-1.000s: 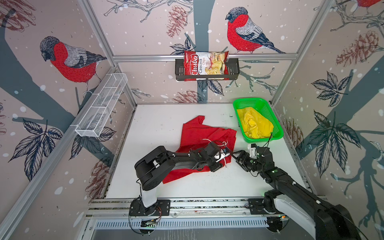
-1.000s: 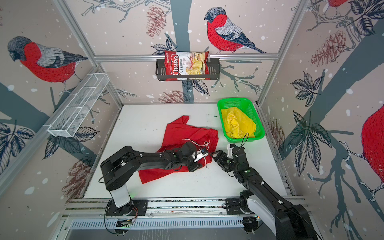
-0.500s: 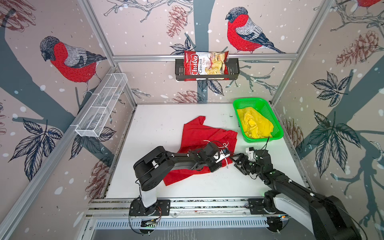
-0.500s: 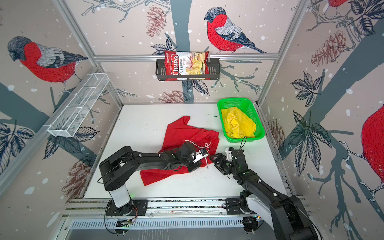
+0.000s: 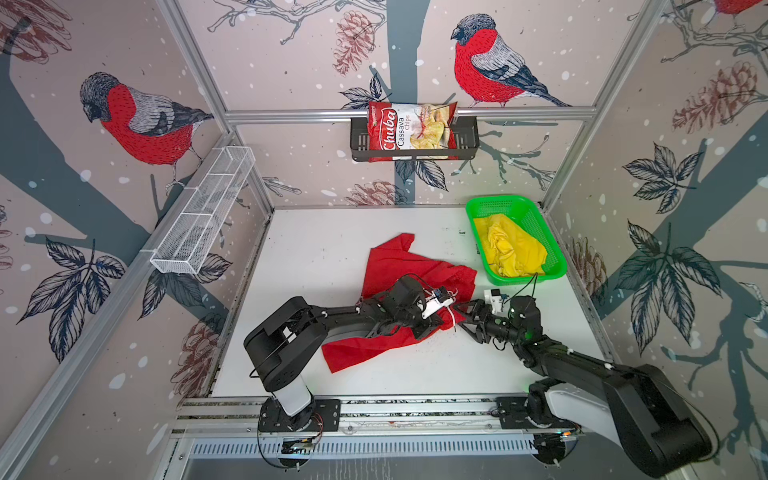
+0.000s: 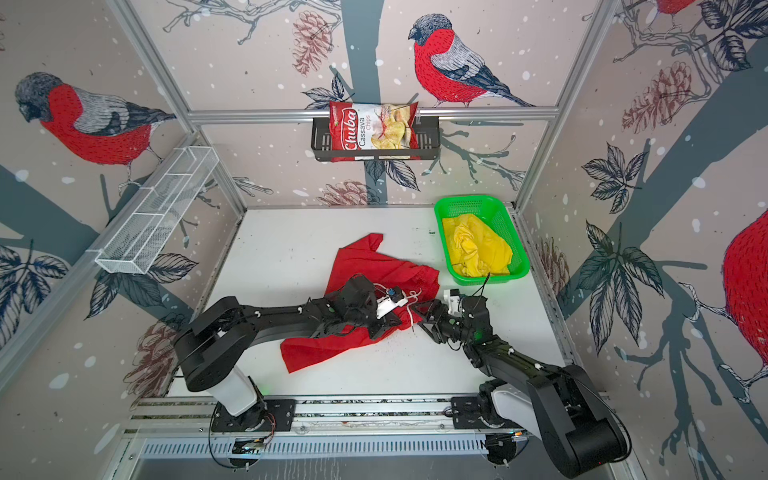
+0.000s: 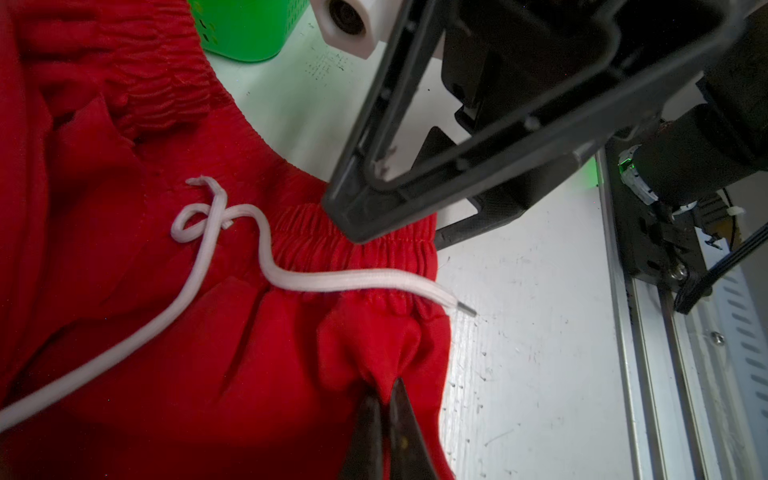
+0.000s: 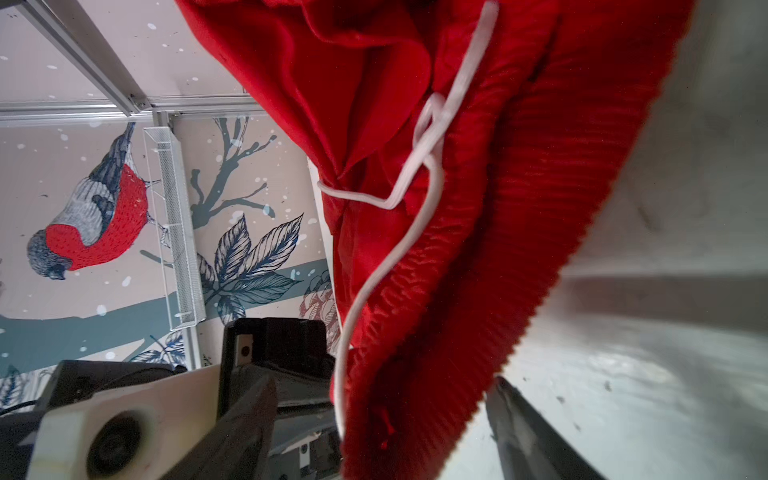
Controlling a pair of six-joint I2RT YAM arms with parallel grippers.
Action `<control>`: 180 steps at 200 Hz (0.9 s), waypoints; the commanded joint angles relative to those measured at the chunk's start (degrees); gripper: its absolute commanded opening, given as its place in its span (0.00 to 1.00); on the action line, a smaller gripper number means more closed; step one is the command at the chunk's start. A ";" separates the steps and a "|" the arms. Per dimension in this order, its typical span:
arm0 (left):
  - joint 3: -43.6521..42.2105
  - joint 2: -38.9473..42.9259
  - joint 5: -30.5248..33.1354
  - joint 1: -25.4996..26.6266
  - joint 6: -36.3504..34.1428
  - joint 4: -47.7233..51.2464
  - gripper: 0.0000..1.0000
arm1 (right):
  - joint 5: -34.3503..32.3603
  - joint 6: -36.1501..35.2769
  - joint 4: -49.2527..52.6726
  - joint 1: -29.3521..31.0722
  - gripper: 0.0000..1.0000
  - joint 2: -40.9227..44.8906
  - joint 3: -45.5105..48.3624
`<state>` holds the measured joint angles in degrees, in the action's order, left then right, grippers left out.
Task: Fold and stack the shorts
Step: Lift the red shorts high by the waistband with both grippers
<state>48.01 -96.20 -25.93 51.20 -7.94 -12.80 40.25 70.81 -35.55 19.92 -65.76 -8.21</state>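
Observation:
The red shorts (image 5: 399,270) (image 6: 365,266) lie crumpled mid-table, their white drawstring (image 7: 291,278) (image 8: 415,166) loose on top. My left gripper (image 5: 446,325) (image 7: 384,399) is shut on a pinch of red cloth just under the waistband corner nearest the right arm. My right gripper (image 5: 463,312) (image 8: 382,415) is open, and the ribbed red waistband sits between its two fingers (image 8: 523,419). In the left wrist view a right finger (image 7: 374,199) rests over the waistband. The yellow shorts (image 5: 509,247) (image 6: 478,245) lie bunched in the green basket (image 5: 498,203) (image 6: 469,203).
The green basket stands at the table's back right, close to the right arm. A chips bag (image 5: 411,129) sits in a black shelf on the back wall. A white wire tray (image 5: 203,212) hangs on the left wall. A metal rail (image 5: 374,405) runs along the front edge.
My left gripper has closed on the red cloth. My right gripper has moved left, so the waistband now lies between its open fingers.

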 commanded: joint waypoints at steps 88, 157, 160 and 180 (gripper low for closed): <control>-1.86 5.93 7.87 -0.73 3.00 -2.37 0.37 | -5.12 -3.26 4.00 3.30 0.11 2.04 -10.44; -7.83 21.01 20.40 -1.37 4.79 -5.94 0.59 | -14.10 -13.11 19.64 5.91 0.08 3.32 -35.28; -8.29 21.56 20.40 -1.40 4.79 -6.60 0.59 | -14.28 -13.26 19.52 6.12 0.07 3.01 -36.20; -11.07 25.47 20.92 -1.37 5.55 -9.54 0.61 | -15.62 -15.38 19.95 7.77 0.06 0.67 -42.82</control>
<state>39.16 -74.04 -7.44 49.89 -3.38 -16.49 28.21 59.66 -16.64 26.30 -63.31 -45.23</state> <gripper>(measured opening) 0.607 0.095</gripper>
